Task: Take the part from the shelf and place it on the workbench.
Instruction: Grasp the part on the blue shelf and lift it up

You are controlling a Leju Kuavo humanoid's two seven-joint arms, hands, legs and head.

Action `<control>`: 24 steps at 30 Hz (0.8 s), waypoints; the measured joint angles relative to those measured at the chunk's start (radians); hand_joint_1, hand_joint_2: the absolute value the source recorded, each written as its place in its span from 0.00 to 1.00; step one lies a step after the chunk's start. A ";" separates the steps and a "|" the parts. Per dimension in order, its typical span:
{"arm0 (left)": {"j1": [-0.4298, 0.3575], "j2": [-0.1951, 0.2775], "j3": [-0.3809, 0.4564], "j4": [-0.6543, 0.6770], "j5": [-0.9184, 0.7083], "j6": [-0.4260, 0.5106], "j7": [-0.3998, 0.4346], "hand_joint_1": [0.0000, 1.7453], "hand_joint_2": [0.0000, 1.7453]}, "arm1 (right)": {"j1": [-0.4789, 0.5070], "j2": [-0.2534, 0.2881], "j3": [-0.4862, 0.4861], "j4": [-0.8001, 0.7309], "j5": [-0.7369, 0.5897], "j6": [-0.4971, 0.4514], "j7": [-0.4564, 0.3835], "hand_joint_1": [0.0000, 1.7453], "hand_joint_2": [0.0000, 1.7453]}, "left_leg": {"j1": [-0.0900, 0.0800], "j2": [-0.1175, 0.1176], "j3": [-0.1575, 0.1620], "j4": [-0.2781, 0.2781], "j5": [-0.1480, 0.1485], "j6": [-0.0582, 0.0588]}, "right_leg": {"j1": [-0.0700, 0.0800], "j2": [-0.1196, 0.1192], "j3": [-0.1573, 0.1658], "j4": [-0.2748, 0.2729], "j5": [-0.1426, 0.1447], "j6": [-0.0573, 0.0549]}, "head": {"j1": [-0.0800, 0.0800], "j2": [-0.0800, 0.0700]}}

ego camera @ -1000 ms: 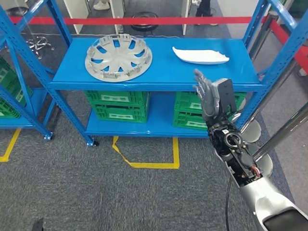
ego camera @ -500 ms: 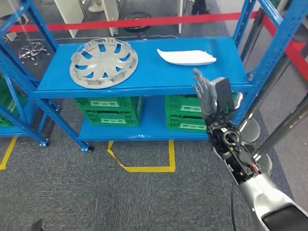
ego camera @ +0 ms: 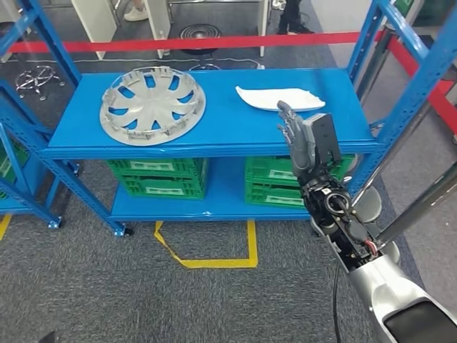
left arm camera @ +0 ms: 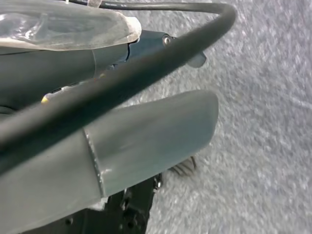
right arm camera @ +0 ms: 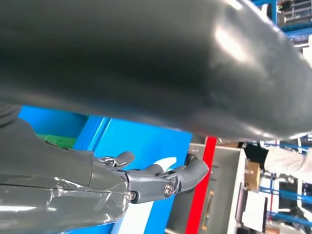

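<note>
Shelf (ego camera: 216, 132): one hubcap (ego camera: 152, 104), one white part (ego camera: 280, 98) (flat).

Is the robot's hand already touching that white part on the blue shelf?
Cannot tell. In the head view the right hand has its fingertips overlapping the white part, so a gap or contact isn't plain.

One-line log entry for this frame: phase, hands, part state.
phase: reach | right hand: open, raised at shelf front edge, near white part | white part: on top shelf, untouched | left hand: state unclear

right hand (ego camera: 300, 143) raised, fingers (right arm camera: 162, 178) apart, holding nothing
</note>
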 joint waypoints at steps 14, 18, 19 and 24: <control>-0.002 -0.011 -0.001 0.001 -0.009 -0.006 0.000 0.00 0.00 | -0.002 0.001 0.004 0.020 -0.002 -0.013 -0.002 0.00 0.00 | 0.017 0.000 0.000 0.164 -0.118 -0.060 | -0.009 -0.006 0.027 -0.213 0.157 -0.034 | 0.013 0.000; 0.000 -0.012 -0.001 0.001 -0.008 -0.005 0.000 0.00 0.00 | 0.007 0.001 0.006 0.021 -0.002 -0.009 0.002 0.00 0.00 | 0.020 0.000 -0.148 0.328 -0.147 -0.067 | -0.009 -0.003 0.056 -0.214 0.129 -0.038 | -0.007 0.000; 0.001 -0.012 -0.001 0.001 -0.005 -0.002 0.001 0.00 0.00 | 0.006 0.001 0.007 0.021 -0.003 -0.006 0.001 0.00 0.00 | 0.020 0.000 -0.141 0.280 -0.107 -0.066 | -0.009 -0.003 0.067 -0.214 0.121 -0.037 | -0.010 0.000; -0.002 -0.009 -0.001 0.001 0.005 0.010 0.005 0.00 0.00 | -0.006 0.004 0.010 0.028 -0.020 0.006 -0.017 0.00 0.00 | 0.012 0.004 -0.058 0.038 -0.012 -0.042 | -0.006 0.000 0.103 -0.221 0.091 -0.015 | -0.023 0.000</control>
